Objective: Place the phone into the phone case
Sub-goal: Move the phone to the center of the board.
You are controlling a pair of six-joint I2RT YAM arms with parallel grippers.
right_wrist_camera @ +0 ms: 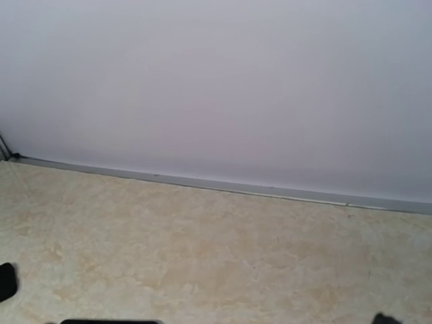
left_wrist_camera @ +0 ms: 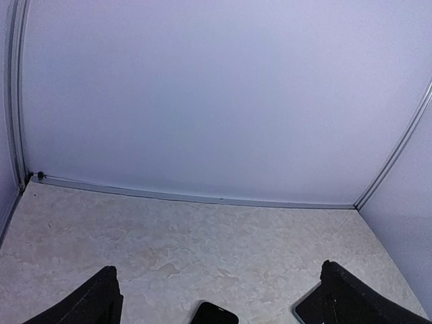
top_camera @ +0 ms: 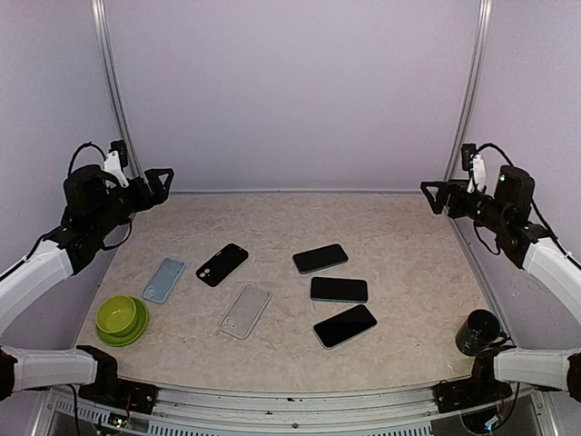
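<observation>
Three dark phones lie right of the table's middle: one [top_camera: 320, 258], one [top_camera: 339, 290] and one [top_camera: 344, 326]. Left of them lie a black case [top_camera: 222, 264], a light blue case [top_camera: 163, 279] and a clear case [top_camera: 245, 311]. My left gripper [top_camera: 159, 184] is raised at the far left, open and empty. My right gripper [top_camera: 436, 197] is raised at the far right, open and empty. In the left wrist view the gripper [left_wrist_camera: 219, 270] shows wide-apart fingers [left_wrist_camera: 94, 304] above two dark ends of flat things [left_wrist_camera: 214, 314]. The right wrist view shows its gripper [right_wrist_camera: 194, 293] over bare table.
A green bowl [top_camera: 123, 319] sits at the near left. A black cup [top_camera: 477, 331] stands at the near right. Lilac walls close the back and both sides of the beige table [top_camera: 272, 222].
</observation>
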